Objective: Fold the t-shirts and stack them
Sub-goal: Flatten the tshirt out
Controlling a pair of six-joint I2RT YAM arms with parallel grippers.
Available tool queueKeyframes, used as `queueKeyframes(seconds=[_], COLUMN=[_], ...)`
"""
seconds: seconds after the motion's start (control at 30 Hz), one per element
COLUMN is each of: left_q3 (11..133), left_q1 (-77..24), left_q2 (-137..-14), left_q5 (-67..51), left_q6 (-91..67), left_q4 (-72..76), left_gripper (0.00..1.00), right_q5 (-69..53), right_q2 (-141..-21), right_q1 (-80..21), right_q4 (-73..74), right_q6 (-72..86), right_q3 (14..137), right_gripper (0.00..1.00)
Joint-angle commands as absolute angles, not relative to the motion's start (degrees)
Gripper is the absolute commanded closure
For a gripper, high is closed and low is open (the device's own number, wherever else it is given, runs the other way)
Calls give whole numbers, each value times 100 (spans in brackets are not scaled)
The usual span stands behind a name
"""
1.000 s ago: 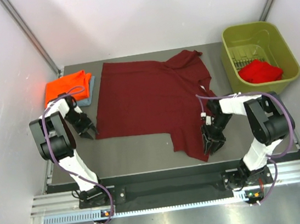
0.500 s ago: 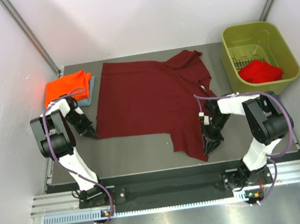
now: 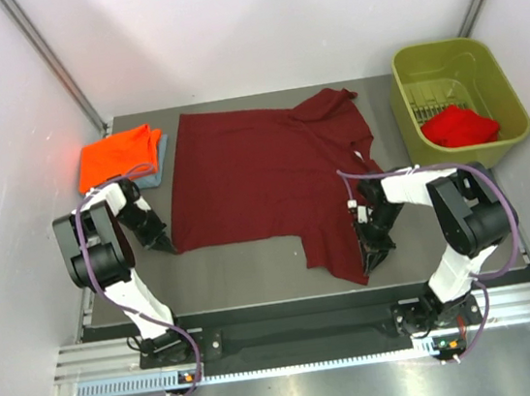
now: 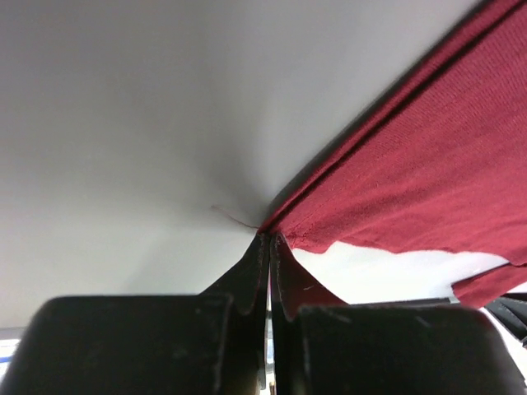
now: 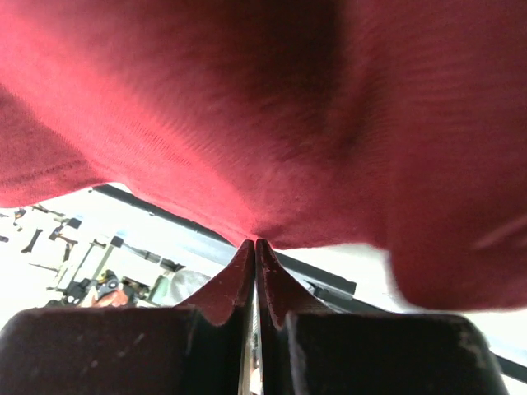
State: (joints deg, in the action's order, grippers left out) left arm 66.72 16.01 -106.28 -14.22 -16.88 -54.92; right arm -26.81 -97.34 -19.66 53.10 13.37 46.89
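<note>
Maroon shirt [image 3: 262, 174]: spread flat across the middle of the table [image 3: 244, 264], one sleeve bunched at the far right.
Left gripper [image 4: 268, 237]: pinched together on the shirt's near left corner.
Right gripper [image 5: 254, 243]: clamped on the near right hem.
Orange shirt [image 3: 118, 154]: folded, laid on the grey-blue shirt [image 3: 161, 163], far left.
Red shirt [image 3: 459, 124]: crumpled in the bin [image 3: 482, 67].

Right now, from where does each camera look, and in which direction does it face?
Top external: above and behind the arms, looking down on the table; both arms show, plus the maroon t-shirt, orange t-shirt and olive-green bin.
Left wrist: on the left arm, looking along the shut left gripper at the shirt's pinched corner.
Right wrist: on the right arm, looking along the shut right gripper into the shirt's pinched edge.
Shared: both wrist views show the same maroon t-shirt.
</note>
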Motion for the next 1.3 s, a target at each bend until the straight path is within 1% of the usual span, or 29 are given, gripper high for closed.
queueKeyframes(seconds=[0.0,0.27,0.3,0.33,0.37,0.43,0.57,0.67,0.7,0.73,0.8,0.87,0.9,1.0,1.1,1.27], left_q3=[6478,6293,6276,6232,6223,6240,6442,6618,6644,6688,6723,6715,6715,6732,6750,6697], left_q1=[1608,1643,1644,1652,1661,1652,1661,1661,1661,1670,1679,1714,1723,1731,1732,1740], left_q2=[-10196,-9871,-9844,-9826,-9809,-9817,-9966,-10037,-10055,-10055,-10063,-10063,-10055,-10055,-10028,-9958], left_q5=[-1485,-1389,-1397,-1424,-1485,-1503,-1503,-1538,-1547,-1547,-1564,-1617,-1626,-1714,-1784,-1854], left_q6=[-1749,-1679,-1679,-1705,-1722,-1758,-1749,-1758,-1758,-1767,-1767,-1775,-1784,-1819,-1854,-1863], left_q4=[-5528,-5642,-5634,-5616,-5599,-5546,-5546,-5572,-5572,-5598,-5616,-5642,-5643,-5634,-5599,-5642], left_gripper=[100,100,100,100,100,100,100,100,100,100,100,100,100,100,100,100], right_q5=[-2558,-2452,-2435,-2400,-2399,-2426,-2487,-2470,-2426,-2365,-2163,-2005,-1812,-1365,-1055,-1186], right_q2=[-9378,-9281,-9281,-9290,-9299,-9325,-9527,-9711,-9764,-9808,-9949,-10063,-10081,-9976,-9599,-9158], right_q1=[-2092,-2092,-2092,-2092,-2092,-2109,-2188,-2302,-2338,-2364,-2513,-2653,-2698,-2830,-2804,-2725], right_q4=[5423,5458,5458,5406,5379,5318,5239,5151,5107,5098,5133,5177,5203,5317,5396,5703], right_q6=[1204,1142,1160,1238,1274,1309,1362,1336,1327,1310,1205,1099,1073,932,940,1020], right_q3=[4615,4465,4465,4482,4500,4552,4605,4737,4790,4886,5026,5097,5115,5019,4809,4834], right_gripper=[100,100,94,72,63,49,46,51,56,70,84,93,100,100,100,100])
